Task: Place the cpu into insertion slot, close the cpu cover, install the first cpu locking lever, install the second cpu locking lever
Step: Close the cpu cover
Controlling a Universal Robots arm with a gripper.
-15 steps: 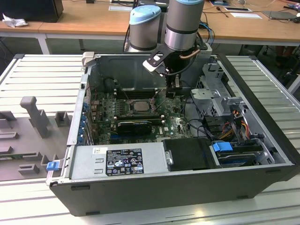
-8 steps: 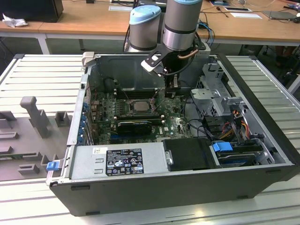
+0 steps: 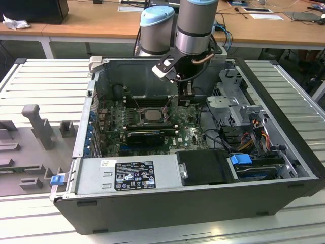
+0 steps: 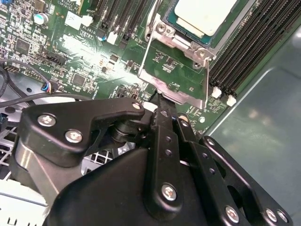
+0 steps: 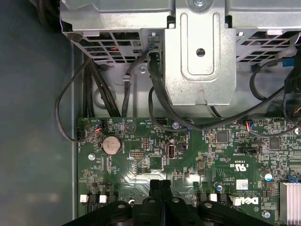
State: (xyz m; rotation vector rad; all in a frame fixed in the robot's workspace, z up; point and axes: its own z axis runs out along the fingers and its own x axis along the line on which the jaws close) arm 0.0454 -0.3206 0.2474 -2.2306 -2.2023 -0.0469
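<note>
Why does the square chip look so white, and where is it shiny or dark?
In the second wrist view, light glares off the cpu and washes it nearly white, and a bright patch sits on the green board. In the first wrist view, the case floor lies in dim shadow. In the exterior view, the same chip looks dull grey, with no glare.

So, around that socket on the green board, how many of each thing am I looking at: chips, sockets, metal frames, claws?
cpu: 1
insertion slot: 1
cpu cover: 1
claw: 1
Total: 4
</note>
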